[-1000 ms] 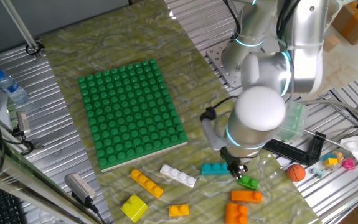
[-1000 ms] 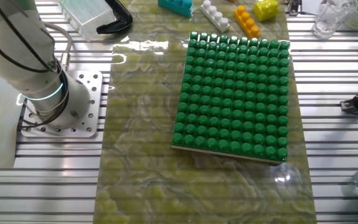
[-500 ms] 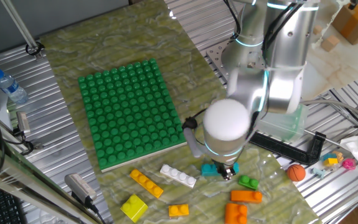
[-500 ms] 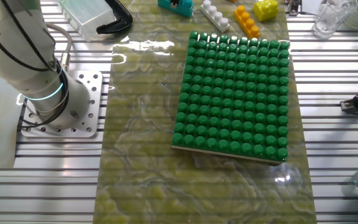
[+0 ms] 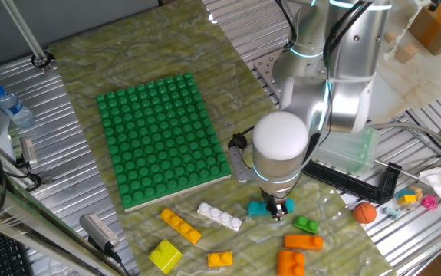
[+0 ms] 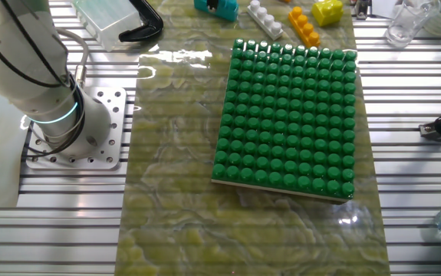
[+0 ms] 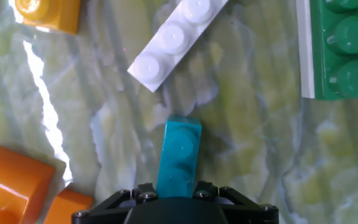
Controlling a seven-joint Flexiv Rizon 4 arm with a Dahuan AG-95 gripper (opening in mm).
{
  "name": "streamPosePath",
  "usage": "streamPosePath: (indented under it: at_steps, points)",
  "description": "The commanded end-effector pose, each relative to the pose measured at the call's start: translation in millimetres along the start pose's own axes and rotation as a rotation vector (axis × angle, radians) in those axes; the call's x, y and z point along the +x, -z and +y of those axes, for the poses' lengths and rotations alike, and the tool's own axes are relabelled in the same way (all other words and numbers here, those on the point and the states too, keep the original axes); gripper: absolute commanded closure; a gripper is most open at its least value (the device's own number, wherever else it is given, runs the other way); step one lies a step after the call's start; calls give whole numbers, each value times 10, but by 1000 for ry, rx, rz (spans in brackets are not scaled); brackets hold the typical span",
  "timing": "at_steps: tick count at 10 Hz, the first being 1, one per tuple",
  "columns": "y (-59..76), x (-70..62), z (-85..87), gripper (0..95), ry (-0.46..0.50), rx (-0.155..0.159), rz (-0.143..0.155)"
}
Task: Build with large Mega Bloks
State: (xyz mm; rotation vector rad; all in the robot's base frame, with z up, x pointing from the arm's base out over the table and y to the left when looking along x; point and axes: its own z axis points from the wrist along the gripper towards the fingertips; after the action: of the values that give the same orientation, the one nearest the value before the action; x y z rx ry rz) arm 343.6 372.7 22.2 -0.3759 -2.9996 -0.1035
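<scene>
A teal long brick (image 5: 258, 208) (image 6: 222, 8) (image 7: 180, 149) lies on the mat just off the near edge of the green studded baseplate (image 5: 162, 138) (image 6: 289, 115) (image 7: 340, 50). My gripper (image 5: 279, 212) (image 6: 212, 4) (image 7: 175, 193) sits on its right end, jaws pressed against both sides of it. A white long brick (image 5: 220, 217) (image 6: 264, 17) (image 7: 175, 40) lies beside it. Farther along are a yellow-orange long brick (image 5: 180, 226) (image 6: 303, 25), a yellow brick (image 5: 165, 255) (image 6: 327, 11), a small green brick (image 5: 306, 225) and orange bricks (image 5: 303, 242) (image 7: 10, 180).
A small orange ball (image 5: 365, 212) and a black clamp (image 5: 366, 184) lie right of the bricks. A clear box (image 6: 113, 19) stands near the arm's base (image 6: 67, 123). A water bottle (image 5: 11, 106) rests at the far left.
My gripper moved down to the right end of the teal brick a second ago. It has stayed there for the last half second.
</scene>
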Motion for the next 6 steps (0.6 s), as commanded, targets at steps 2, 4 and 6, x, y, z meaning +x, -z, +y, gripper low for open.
streamPosePath:
  at_steps: [2, 4, 6]
  points:
    - [19, -8, 4, 760, -2, -5, 11]
    - [26, -7, 6, 950, -1, -10, 4]
    - [103, 20, 12, 950, 39, -16, -25]
